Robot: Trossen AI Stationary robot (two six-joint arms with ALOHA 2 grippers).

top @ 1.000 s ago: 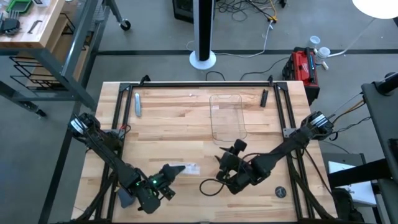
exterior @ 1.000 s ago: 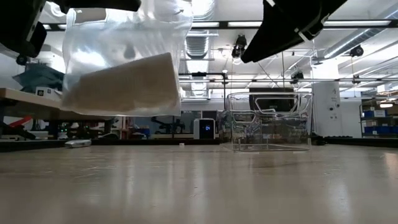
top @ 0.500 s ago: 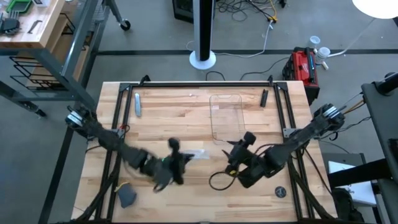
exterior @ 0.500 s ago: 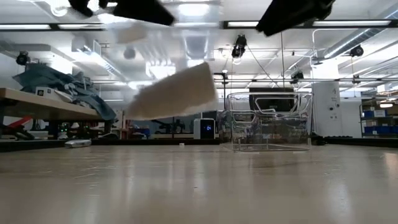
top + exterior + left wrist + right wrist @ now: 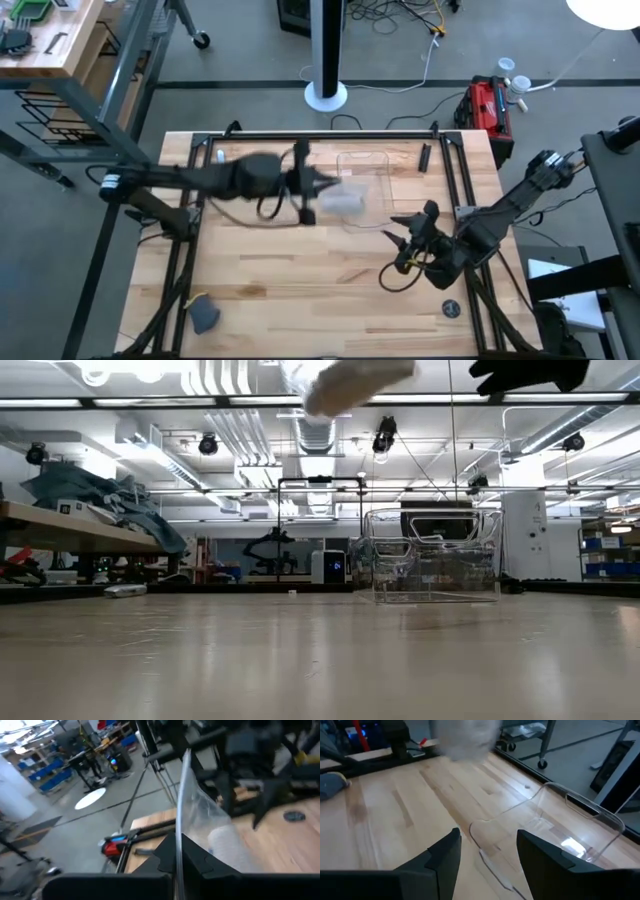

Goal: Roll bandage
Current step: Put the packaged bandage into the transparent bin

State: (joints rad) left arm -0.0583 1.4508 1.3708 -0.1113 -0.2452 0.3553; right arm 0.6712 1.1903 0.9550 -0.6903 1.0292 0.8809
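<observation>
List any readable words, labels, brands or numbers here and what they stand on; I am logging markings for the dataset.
No text can be read in any view.
Clear wrapper held by the left gripper, with the bandage inside: no legible print.
Clear tray: unmarked.
Red case on the floor: any lettering is too small.
Blue-lit box behind the table: display too small to read.

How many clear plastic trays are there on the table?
1. The clear tray stands on the table's far half, right of the middle; the left gripper holds the wrapped bandage beside it. No other tray shows.
</observation>
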